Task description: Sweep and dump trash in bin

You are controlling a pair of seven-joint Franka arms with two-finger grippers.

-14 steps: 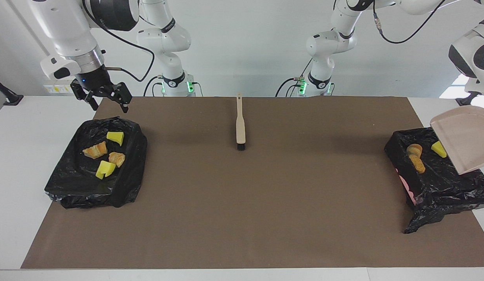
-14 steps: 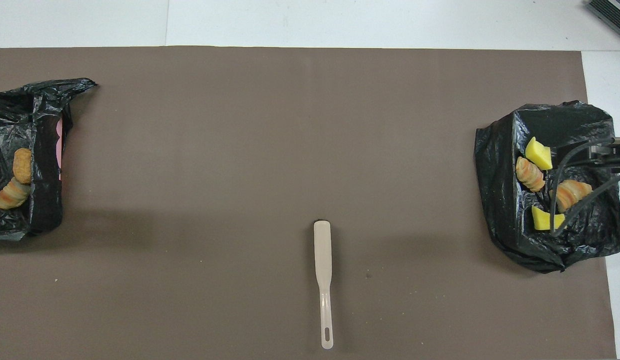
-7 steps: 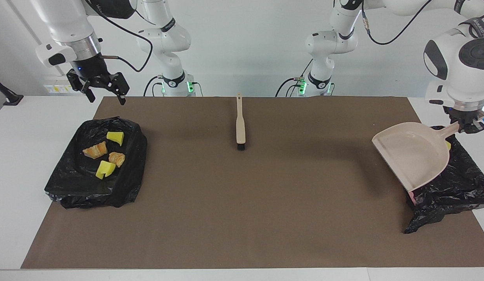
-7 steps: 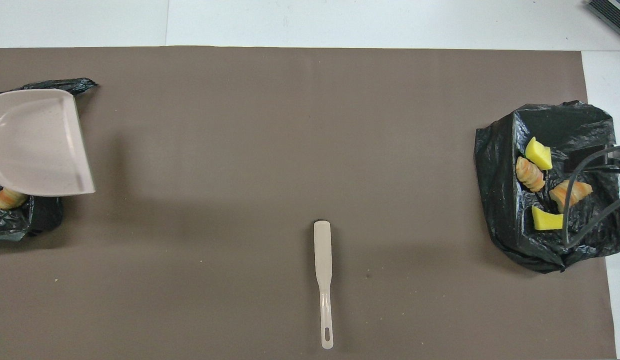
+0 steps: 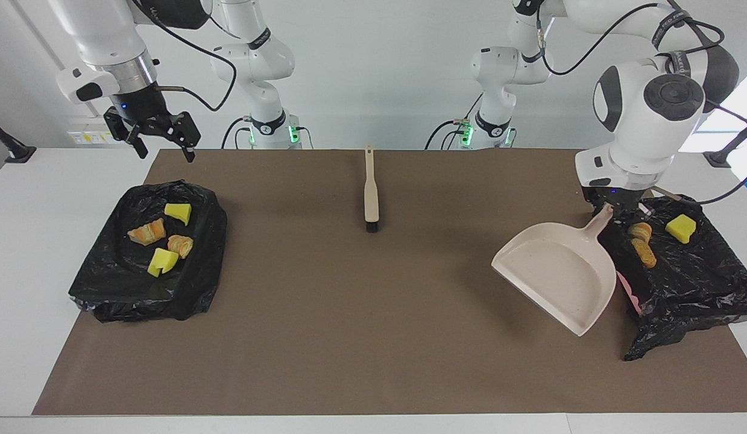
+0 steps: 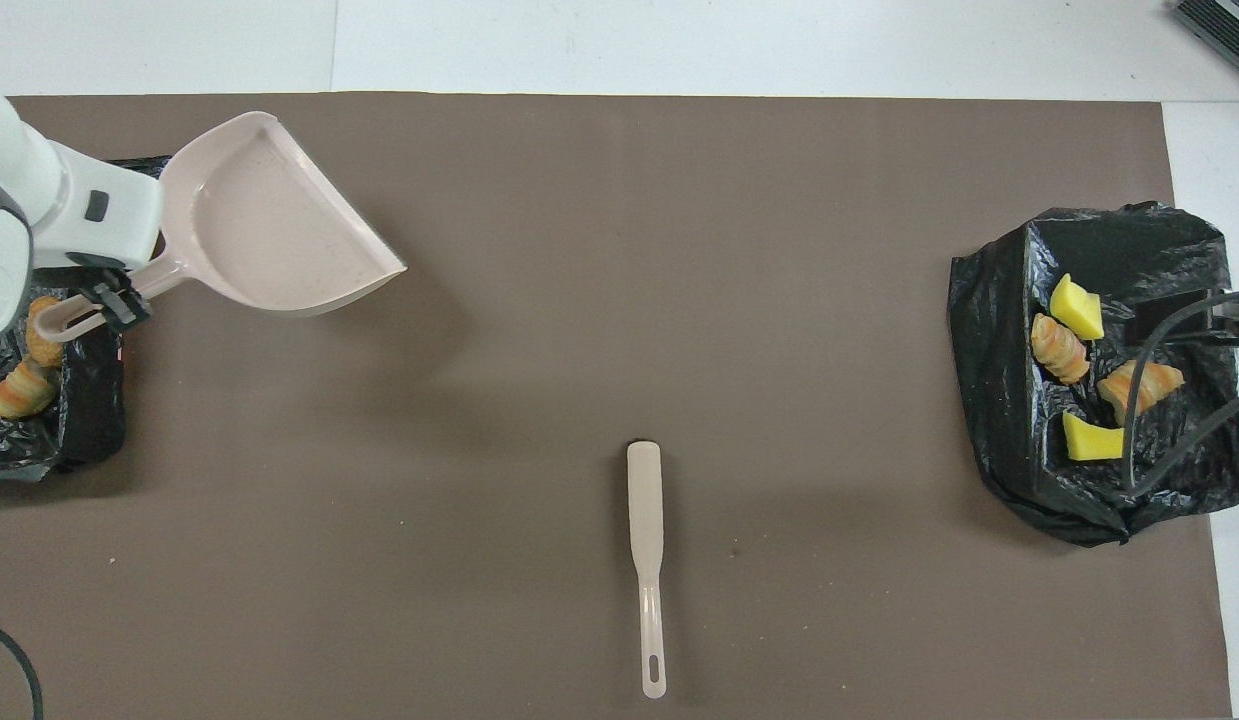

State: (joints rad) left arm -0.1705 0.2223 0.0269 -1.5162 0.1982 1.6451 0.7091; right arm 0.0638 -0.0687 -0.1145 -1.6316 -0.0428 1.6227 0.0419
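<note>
Over the brown mat I see my left pincer point(image 5: 611, 208) clamped on the dustpan point(image 5: 557, 274) handle; my right pincer point(image 5: 158, 140) waits, jaws wide, above its bin point(image 5: 108, 283).

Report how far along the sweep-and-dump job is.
Done: all seven scraps lie in the two bag-lined bins, none on the brown mat. In hand: the left gripper holds the empty dustpan over the mat. The open right gripper waits. Left: setting the dustpan down; the brush lies idle.
</note>
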